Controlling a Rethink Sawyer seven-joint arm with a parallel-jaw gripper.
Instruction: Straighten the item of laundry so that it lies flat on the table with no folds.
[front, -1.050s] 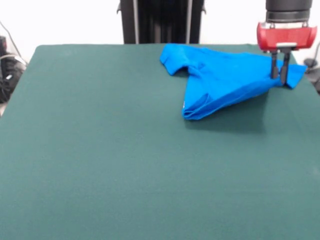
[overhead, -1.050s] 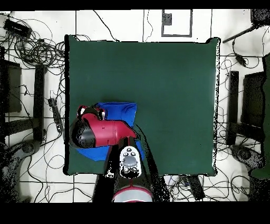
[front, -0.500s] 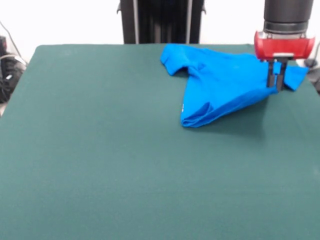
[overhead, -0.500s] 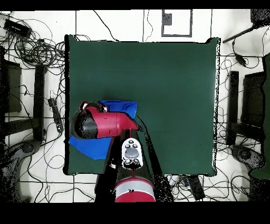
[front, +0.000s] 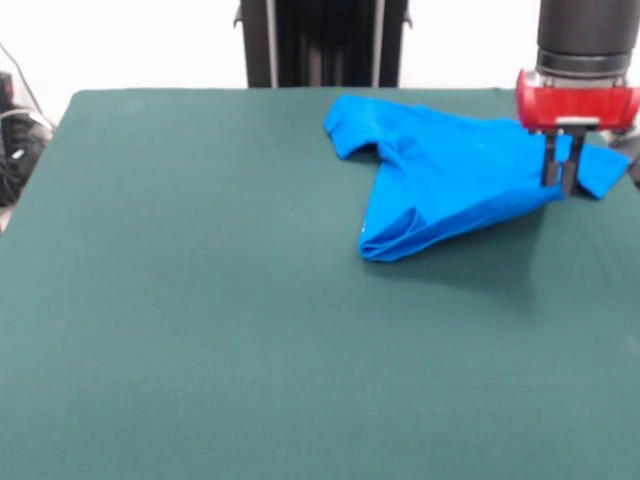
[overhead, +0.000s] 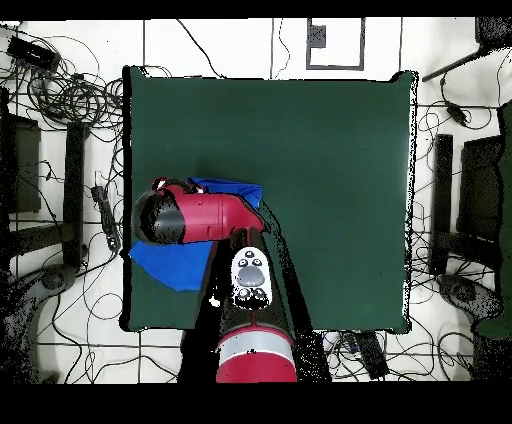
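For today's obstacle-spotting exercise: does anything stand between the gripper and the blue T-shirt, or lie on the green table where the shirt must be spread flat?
Nothing visible does. The gripper is already at the blue T-shirt, its fingers closed on the cloth near the shirt's right end in the front view. No other object shows on the green table around the shirt.

In the front view the crumpled bright blue T-shirt (front: 450, 175) lies on the far right part of the large green felt surface (front: 220, 330), with the red-and-black claw (front: 560, 180) at the shirt's right end.
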